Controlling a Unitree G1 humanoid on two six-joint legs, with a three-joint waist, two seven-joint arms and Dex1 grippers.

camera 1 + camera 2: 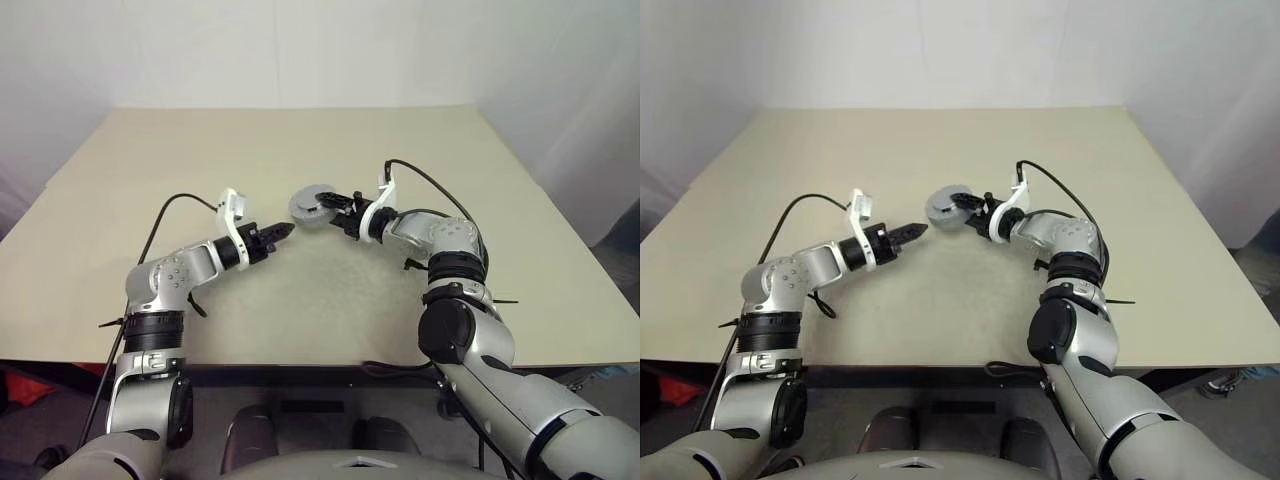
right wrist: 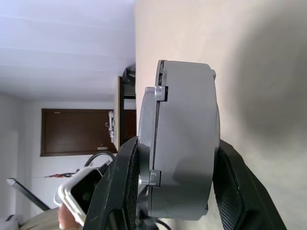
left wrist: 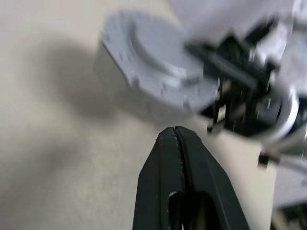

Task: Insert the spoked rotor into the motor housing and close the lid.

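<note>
Assembly seems to be at its last step, as I judge it: the right hand (image 1: 338,208) holds a short round grey metal motor housing (image 1: 313,204) above the beige counter (image 1: 300,300), its two black fingers half open and pressed on the two flat faces of the housing. In the right wrist view a flat grey round lid (image 2: 149,139) with small tabs already sits on one face, so the spoked rotor is probably inside; I cannot see it. The left hand (image 1: 282,231) is empty, its fingers pressed together, with the tip near the housing but not touching. The next move, I think, calls for opening the left hand and gripping the housing with it too.
</note>
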